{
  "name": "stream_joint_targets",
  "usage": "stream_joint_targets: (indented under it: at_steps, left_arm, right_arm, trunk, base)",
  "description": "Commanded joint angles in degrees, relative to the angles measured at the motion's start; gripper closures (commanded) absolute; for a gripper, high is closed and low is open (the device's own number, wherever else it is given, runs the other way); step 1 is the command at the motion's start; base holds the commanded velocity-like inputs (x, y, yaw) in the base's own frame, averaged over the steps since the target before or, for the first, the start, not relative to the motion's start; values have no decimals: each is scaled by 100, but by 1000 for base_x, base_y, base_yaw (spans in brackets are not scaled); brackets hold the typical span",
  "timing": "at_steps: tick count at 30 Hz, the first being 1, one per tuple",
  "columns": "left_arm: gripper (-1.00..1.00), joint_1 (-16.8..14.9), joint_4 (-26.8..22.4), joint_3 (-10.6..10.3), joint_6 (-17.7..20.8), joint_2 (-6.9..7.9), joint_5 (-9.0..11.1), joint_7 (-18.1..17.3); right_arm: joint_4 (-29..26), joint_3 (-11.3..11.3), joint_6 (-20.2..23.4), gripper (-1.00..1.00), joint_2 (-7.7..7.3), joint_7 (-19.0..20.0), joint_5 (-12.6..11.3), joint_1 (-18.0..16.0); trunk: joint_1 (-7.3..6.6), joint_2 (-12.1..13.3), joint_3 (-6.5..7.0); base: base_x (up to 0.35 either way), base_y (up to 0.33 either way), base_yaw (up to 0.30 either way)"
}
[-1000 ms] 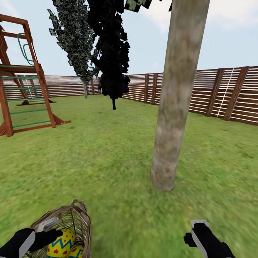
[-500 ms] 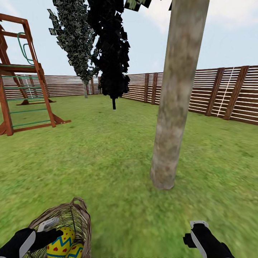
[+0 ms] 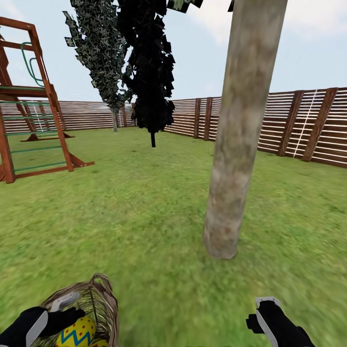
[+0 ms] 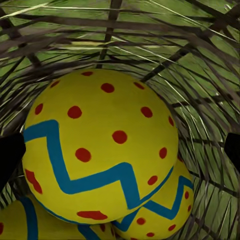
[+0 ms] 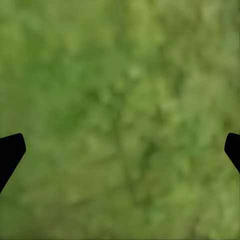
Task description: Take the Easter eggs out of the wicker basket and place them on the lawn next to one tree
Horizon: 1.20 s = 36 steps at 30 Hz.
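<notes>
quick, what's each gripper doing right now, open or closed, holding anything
Left gripper: open, fingertips either side of the top Easter egg inside the wicker basket, not clamped.
Right gripper: open, empty, over the lawn.

we see the wicker basket [image 3: 103,301] as rough woven cane, grey-brown and matt. the easter eggs [image 4: 102,150] look smooth, with a flat painted finish. the tree [image 3: 233,144] trunk has coarse mottled bark. the far fence [image 3: 299,125] is slatted brown wood, and the lawn [image 3: 154,212] is mottled grass.

Fenced garden: lawn [image 3: 144,202], slat fence [image 3: 299,125], trees, tree [image 3: 236,144], wooden play tower [image 3: 29,101].
</notes>
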Motion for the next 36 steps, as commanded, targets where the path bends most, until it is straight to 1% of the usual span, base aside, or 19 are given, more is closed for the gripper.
stream_joint_targets:
  at_steps: [1,17,31,36]
  left_arm:
    - [-100,-2,-7,38,46,-3,8,-14]
    - [-100,-2,-3,46,47,-3,7,-5]
    - [-100,-2,-7,46,13,-6,13,-5]
    - [-100,-2,-1,45,30,-5,13,-3]
  right_arm:
    - [-8,10,29,-100,-1,-21,-13,-2]
    - [-8,10,29,-100,-4,-21,-13,-2]
    - [-8,17,29,-100,2,-21,-13,-2]
    - [-8,26,28,-100,3,-21,-13,-2]
  trunk:
    - [21,-44,-24]
    - [63,-65,-379]
    - [63,-65,-379]
    - [75,-72,-490]
  base:
    - [0,0,0]
    - [0,0,0]
    - [0,0,0]
    - [0,0,0]
